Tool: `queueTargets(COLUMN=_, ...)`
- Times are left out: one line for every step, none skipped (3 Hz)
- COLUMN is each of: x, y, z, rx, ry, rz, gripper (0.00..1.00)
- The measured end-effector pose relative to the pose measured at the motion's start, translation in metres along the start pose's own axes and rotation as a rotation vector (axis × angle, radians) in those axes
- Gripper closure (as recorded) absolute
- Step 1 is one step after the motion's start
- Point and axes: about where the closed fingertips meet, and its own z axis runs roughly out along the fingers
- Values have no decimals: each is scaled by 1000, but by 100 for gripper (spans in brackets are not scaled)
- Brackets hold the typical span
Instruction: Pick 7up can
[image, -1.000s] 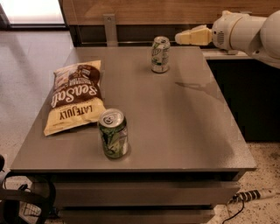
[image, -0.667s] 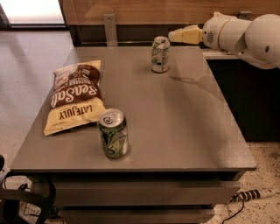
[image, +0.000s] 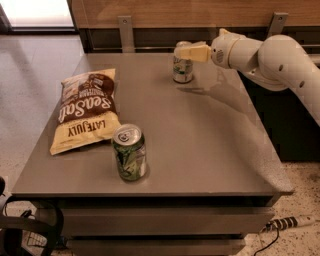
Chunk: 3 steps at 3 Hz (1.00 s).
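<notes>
The 7up can (image: 183, 70), pale whitish-silver with green lettering, stands upright near the far edge of the grey table (image: 210, 150). My gripper (image: 186, 51) reaches in from the right on a white arm (image: 270, 57). Its pale yellow fingers are at the can's top and cover its upper part. A darker green can with white streaks (image: 129, 152) stands upright near the table's front, left of centre.
A brown and yellow chip bag (image: 87, 109) lies flat on the table's left side. A wooden wall with metal brackets (image: 126, 31) runs behind the table. A power strip (image: 290, 222) lies on the floor at the lower right. Black cables (image: 30, 232) sit at the lower left.
The arm has moved left, bringing the gripper from right of the 7up can to over its top. The cans and the bag have not moved.
</notes>
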Motion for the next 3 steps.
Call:
queueTargets(x=9, y=22, z=12, rx=-52, ry=-12, rz=23, gripper=0)
queueTargets(x=21, y=37, z=28, rx=-64, ry=-22, rz=47, gripper=0)
queueTargets(x=44, y=39, z=48, rx=-33, ry=-25, rz=91, gripper=0)
